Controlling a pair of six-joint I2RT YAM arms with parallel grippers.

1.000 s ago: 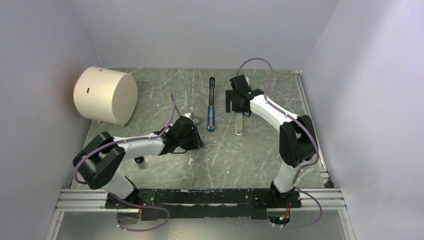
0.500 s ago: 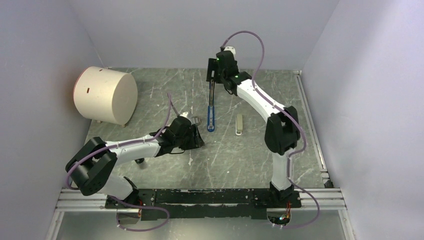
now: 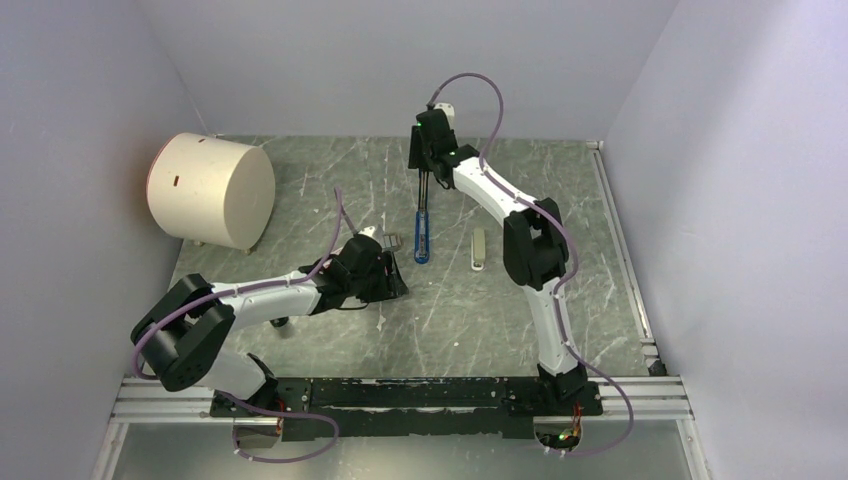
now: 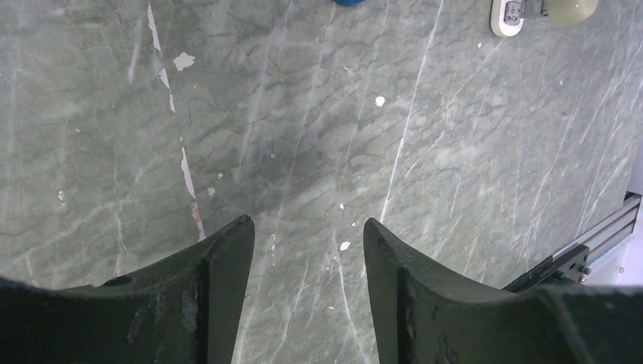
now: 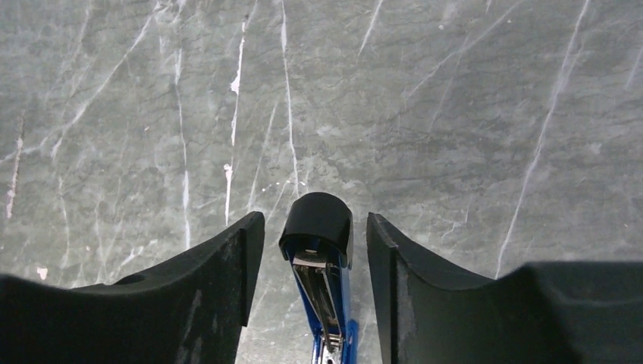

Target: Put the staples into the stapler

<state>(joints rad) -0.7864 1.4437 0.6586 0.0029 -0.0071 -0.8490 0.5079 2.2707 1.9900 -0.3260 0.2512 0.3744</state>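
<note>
Right gripper (image 5: pixel 312 221) of mine hangs spread astride the black end of the stapler (image 3: pixel 422 228), a gap on both sides, nothing pinched yet. To close well I'd centre on that cap and squeeze squarely across its width. It lies mid-way across the table (image 3: pixel 480 320), long axis 12 to 6 o'clock, black end at 12, blue tip at 6.

blue stapler (image 3: pixel 422 228) with a black end; grey-green marbled surface (image 3: pixel 560 180), white veins; cream drum (image 3: pixel 212 190) at ten o'clock; pale off-white bar (image 3: pixel 479 250).
</note>
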